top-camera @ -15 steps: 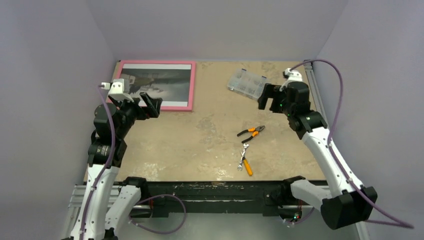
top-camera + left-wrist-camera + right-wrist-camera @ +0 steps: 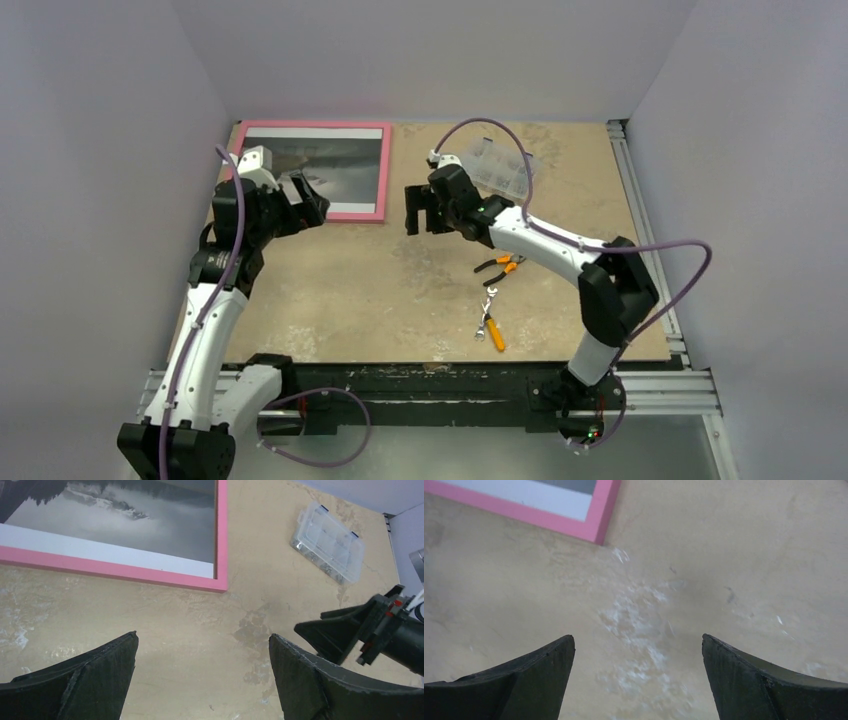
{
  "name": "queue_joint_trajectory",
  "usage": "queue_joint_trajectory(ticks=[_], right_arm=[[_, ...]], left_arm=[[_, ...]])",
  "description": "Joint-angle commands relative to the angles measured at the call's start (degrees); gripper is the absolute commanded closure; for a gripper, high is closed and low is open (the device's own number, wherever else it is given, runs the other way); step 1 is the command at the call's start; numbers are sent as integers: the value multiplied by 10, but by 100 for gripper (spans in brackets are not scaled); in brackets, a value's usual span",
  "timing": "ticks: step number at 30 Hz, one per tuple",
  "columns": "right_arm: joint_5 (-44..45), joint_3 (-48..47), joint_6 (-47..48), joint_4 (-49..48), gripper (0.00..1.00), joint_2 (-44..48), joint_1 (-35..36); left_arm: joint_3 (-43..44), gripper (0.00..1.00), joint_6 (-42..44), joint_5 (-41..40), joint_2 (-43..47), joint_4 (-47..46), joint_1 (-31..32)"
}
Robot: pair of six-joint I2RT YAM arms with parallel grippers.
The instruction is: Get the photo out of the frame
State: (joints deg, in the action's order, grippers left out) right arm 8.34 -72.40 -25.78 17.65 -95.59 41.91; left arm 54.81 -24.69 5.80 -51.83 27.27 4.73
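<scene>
Pale lilac walls (image 2: 100,100) on 3 sides, mottled tan tabletop (image 2: 380,290) w/ alu rail (image 2: 629,165) rt edge.

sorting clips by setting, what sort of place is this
Probably a robot test cell: plain pale walls box in a worn tan table, the left arm and right arm stand on a metal rail, and pliers and a wrench lie loose.

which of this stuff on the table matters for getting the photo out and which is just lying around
For the job: grey-toned rectangular photo print; pink rectangular frame around it.
Lying about: clear plastic compartment box; orange-handled pliers; metal wrench; orange-handled tool.
</scene>
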Motion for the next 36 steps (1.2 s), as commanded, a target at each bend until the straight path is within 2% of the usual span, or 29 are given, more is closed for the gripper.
queue_joint_trajectory(ticks=[1,13,22,28,36], right_arm=[[13,-94,-112,-77,4,-73,-1],[-5,-270,-175,-112,13,-297,0],[26,-316,-193,-86,24,-367,0],[30,-351,-198,-59,32,-403,5],[87,-395,-201,14,47,-435,25]], left_arm=[[26,0,-30,28,-18,-7,-16],[22,1,-93,133,-96,-32,-47],[19,1,-134,211,-159,-57,-82],[19,1,-140,224,-171,-60,-86],[15,1,-154,230,-179,-61,-87]])
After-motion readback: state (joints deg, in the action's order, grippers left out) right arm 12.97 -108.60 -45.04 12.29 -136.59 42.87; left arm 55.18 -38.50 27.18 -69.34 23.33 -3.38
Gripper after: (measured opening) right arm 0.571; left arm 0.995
